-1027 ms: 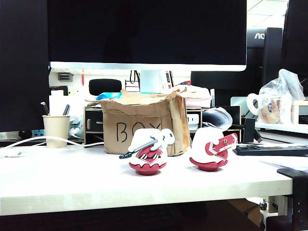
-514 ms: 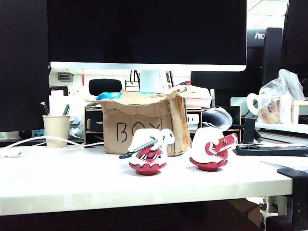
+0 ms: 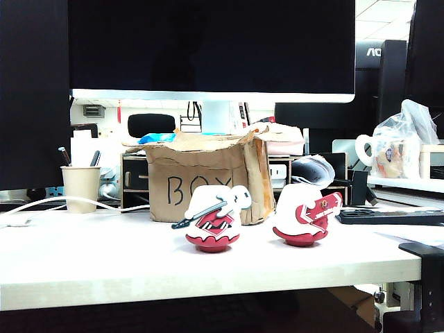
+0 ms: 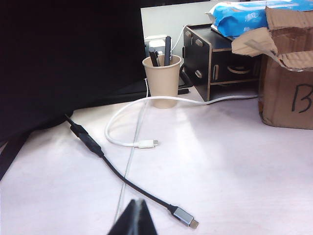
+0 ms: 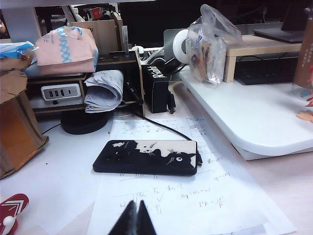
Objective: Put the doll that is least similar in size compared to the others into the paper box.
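Both grippers closed, holding nothing: left gripper (image 4: 135, 218) above bare table well left of the paper box (image 3: 201, 182), right gripper (image 5: 135, 219) over a handwritten sheet (image 5: 186, 196) right of it. The doll is not visible.

Two egg-shaped white dolls with red bases (image 3: 214, 223) (image 3: 303, 215) stand side by side on the white table (image 3: 104, 257). Beige paper cup (image 4: 162, 80) holding pens, white cable (image 4: 128, 117) and black cable (image 4: 122, 178) lying in front of it. Black phone (image 5: 146, 156) with cat print lies on written paper sheet (image 5: 186, 200). Large dark monitor (image 3: 208, 45) behind.
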